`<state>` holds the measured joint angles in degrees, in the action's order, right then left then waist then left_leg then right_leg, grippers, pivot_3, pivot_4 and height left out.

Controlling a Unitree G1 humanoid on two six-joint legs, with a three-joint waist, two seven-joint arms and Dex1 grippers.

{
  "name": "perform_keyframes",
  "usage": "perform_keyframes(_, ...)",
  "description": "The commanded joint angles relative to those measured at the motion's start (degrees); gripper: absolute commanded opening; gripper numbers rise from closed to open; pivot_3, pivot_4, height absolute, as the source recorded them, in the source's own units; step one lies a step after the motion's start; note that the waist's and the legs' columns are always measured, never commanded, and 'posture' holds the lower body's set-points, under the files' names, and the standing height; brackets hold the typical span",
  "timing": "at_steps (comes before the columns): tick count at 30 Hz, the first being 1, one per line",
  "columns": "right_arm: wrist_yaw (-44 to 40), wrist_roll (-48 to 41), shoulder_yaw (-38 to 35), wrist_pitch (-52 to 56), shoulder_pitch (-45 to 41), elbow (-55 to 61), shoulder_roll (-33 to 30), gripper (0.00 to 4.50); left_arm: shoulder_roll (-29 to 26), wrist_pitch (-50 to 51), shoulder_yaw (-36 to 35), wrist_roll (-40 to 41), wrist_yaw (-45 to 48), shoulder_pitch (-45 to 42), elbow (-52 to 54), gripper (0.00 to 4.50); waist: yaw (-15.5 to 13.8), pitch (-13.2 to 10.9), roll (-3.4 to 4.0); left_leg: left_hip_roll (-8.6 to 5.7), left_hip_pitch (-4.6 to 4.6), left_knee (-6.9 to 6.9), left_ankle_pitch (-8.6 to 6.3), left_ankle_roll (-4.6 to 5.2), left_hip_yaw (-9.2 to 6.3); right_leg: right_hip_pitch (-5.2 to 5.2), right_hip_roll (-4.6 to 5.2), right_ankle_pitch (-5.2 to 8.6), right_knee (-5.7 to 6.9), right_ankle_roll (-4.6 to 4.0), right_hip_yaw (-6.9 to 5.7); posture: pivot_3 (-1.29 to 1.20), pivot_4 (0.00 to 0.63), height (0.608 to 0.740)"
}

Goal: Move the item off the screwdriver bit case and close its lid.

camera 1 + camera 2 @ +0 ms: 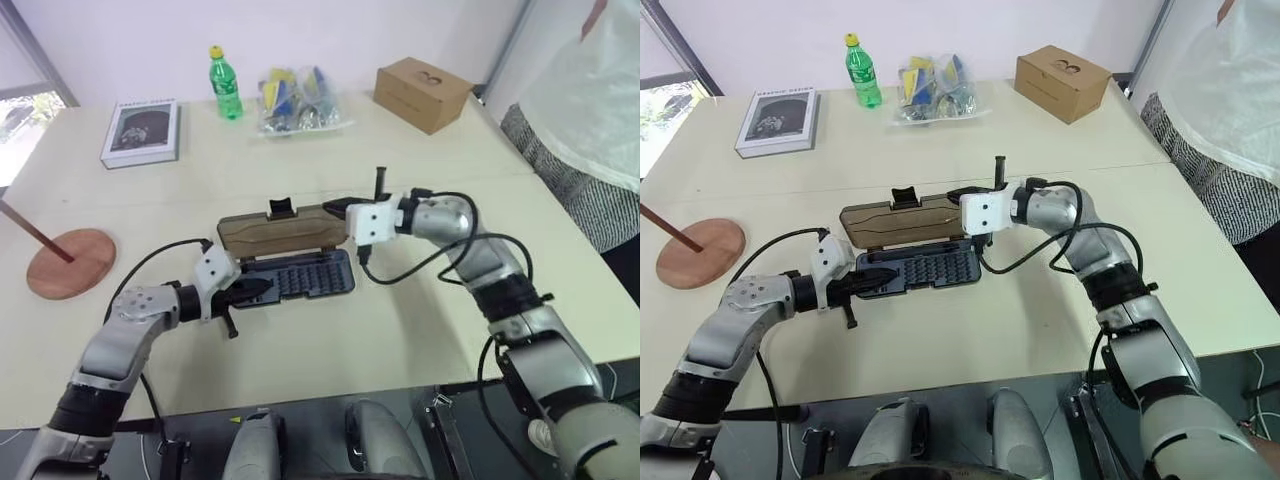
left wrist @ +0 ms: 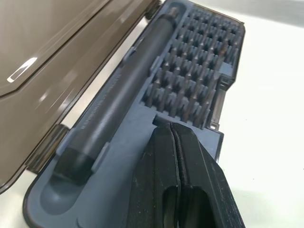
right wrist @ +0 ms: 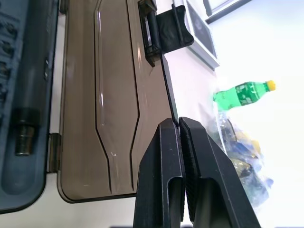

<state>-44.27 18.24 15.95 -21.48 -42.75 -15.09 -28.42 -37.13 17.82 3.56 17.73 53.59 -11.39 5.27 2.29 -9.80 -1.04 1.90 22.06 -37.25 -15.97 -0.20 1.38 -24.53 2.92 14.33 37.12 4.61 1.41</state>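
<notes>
Already the stand (image 1: 70,262) lay far left on the desk (image 1: 400,330), clear of the case (image 1: 300,275). Right fingers (image 3: 164,156) pinched the lid's (image 1: 280,238) edge to swing it shut, while left fingers (image 2: 161,161), pressed together, steadied the tray.

the screwdriver bit case (image 1: 298,277) lies open on the table (image 1: 400,330); the left gripper (image 1: 262,288) has its shut jaws on the tray's left end; the lid (image 1: 282,236) stands behind the tray, its far edge pinched in the right gripper (image 3: 179,124) jaws; the wooden stand (image 1: 68,262) sits well left of both jaws
</notes>
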Motion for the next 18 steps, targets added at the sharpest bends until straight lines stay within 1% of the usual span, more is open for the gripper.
perform_keyframes(1,1.9,-1.1,-2.2,3.6,2.9,9.8,0.0,0.01,-0.2,0.5,-0.4,-0.5,-0.1,-0.6,-1.0,0.00,0.1,0.0,0.00,0.00,0.00,0.00,0.00,0.00,0.00,0.00,-0.01,0.00,0.00,0.00,-0.01,0.00,0.150,0.740)
perform_keyframes(4,2.8,-0.1,-1.6,5.8,5.8,12.6,0.3,0.01,0.1,1.0,-0.2,-0.2,0.2,-1.6,-1.4,0.00,0.2,0.0,0.00,0.00,0.00,0.00,0.00,0.00,0.01,0.00,-0.07,0.00,0.00,0.00,-0.01,0.00,0.150,0.740)
perform_keyframes(8,6.2,3.7,0.4,3.8,7.5,13.1,0.6,0.01,0.3,2.2,-0.1,0.3,0.7,-3.4,-1.6,0.00,0.2,0.0,-0.01,0.00,0.00,-0.01,0.00,0.00,0.07,-0.01,-0.14,0.00,-0.01,-0.01,-0.01,0.00,0.150,0.740)
perform_keyframes(13,8.9,5.2,1.3,3.1,7.5,12.6,1.9,0.01,0.4,4.7,-1.2,1.9,1.1,-5.4,-0.9,0.00,0.2,0.0,-0.02,0.00,0.05,-0.02,0.00,0.01,0.08,-0.03,-0.18,0.01,-0.01,-0.01,-0.02,0.00,0.150,0.740)
perform_keyframes(18,11.2,7.0,2.2,0.7,6.5,9.2,1.8,0.01,-0.6,8.9,-2.0,5.4,2.6,-6.0,3.0,0.00,0.2,0.0,-0.04,0.01,0.09,-0.05,0.00,0.01,0.06,-0.04,-0.18,0.00,-0.01,-0.01,-0.03,0.00,0.150,0.740)
